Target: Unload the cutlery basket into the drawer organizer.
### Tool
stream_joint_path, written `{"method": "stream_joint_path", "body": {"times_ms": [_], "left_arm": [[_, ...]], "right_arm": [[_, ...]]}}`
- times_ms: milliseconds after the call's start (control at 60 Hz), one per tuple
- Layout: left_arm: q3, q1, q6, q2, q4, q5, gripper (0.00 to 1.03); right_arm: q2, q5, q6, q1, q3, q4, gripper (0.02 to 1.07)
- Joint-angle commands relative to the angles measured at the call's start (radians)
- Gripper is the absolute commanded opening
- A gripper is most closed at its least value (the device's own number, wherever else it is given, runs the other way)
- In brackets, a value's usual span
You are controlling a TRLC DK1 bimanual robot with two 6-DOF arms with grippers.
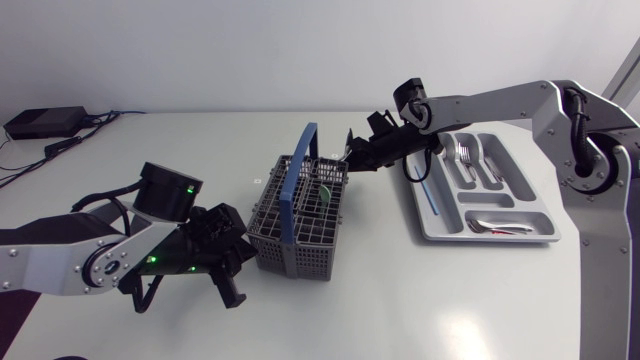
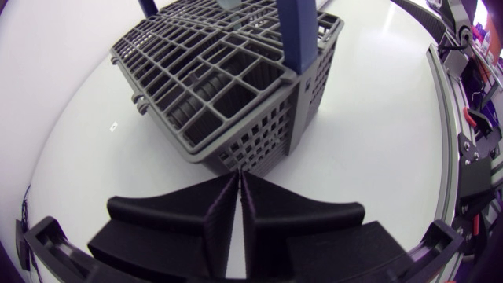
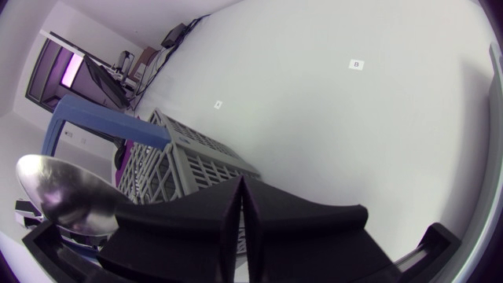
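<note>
Both jaws closed | right: spoon (image 3: 67, 204) held | basket handle (image 1: 298, 175) beside | organizer (image 1: 428, 222) near

Left claw (image 2: 238, 179) closed, right claw (image 3: 241, 185) closed, right arm outstretched

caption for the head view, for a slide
Right gripper holds a spoon over the cutlery basket, left gripper shut beside it, drawer organizer partly filled.

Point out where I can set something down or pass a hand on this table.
Free: the bare table between basket and organizer, the near strip in front of both, and the far strip behind the basket. Crowded: the gap where the left claw sits right at the basket's corner, and over the basket's rim, where the right claw hangs.
</note>
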Motion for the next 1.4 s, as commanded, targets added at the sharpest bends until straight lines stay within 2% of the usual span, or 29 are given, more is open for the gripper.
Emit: {"method": "stream_joint_path", "body": {"times_ms": [0,117,500,717,850,900,917,1000,1150,1250,1317,1333,1383], "left_arm": [[0.015,0.036,0.011,0.033,0.029,-0.001,0.15],[0.044,0.108,0.023,0.074,0.057,-0.001,0.15],[0.222,0.221,0.043,0.234,0.068,0.001,0.15],[0.349,0.277,0.032,0.335,0.057,0.001,0.15],[0.348,0.303,0.042,0.31,0.04,-0.001,0.15],[0.334,0.312,0.045,0.275,0.029,0.002,0.15],[0.322,0.315,0.051,0.249,0.022,0.007,0.15],[0.284,0.321,0.065,0.177,0.003,0.013,0.15],[0.218,0.313,0.086,0.037,-0.053,0.022,0.15],[0.184,0.289,0.091,-0.053,-0.099,0.03,0.15],[0.173,0.269,0.091,-0.087,-0.119,0.03,0.15],[0.168,0.246,0.091,-0.115,-0.142,0.03,0.15],[0.161,0.217,0.086,-0.147,-0.167,0.03,0.15]], "right_arm": [[-0.028,-0.017,0.01,0.008,-0.05,-0.013,0.07],[-0.081,-0.046,-0.016,0.002,-0.141,-0.012,0.07],[-0.302,-0.101,-0.062,0.011,-0.521,0.065,0.07],[-0.374,-0.103,-0.099,0.019,-0.616,0.074,0.07],[-0.44,-0.08,-0.162,-0.047,-0.639,0.065,0.08],[-0.483,-0.064,-0.191,-0.076,-0.654,0.064,0.19],[-0.507,-0.063,-0.212,-0.092,-0.662,0.061,0.25],[-0.579,-0.044,-0.284,-0.134,-0.685,0.056,0.4],[-0.667,-0.069,-0.442,-0.216,-0.688,0.012,0.54],[-0.7,-0.13,-0.54,-0.245,-0.673,-0.036,0.55],[-0.705,-0.147,-0.568,-0.245,-0.668,-0.045,0.55],[-0.706,-0.164,-0.6,-0.245,-0.664,-0.058,0.6],[-0.706,-0.193,-0.626,-0.234,-0.659,-0.064,0.63]]}}
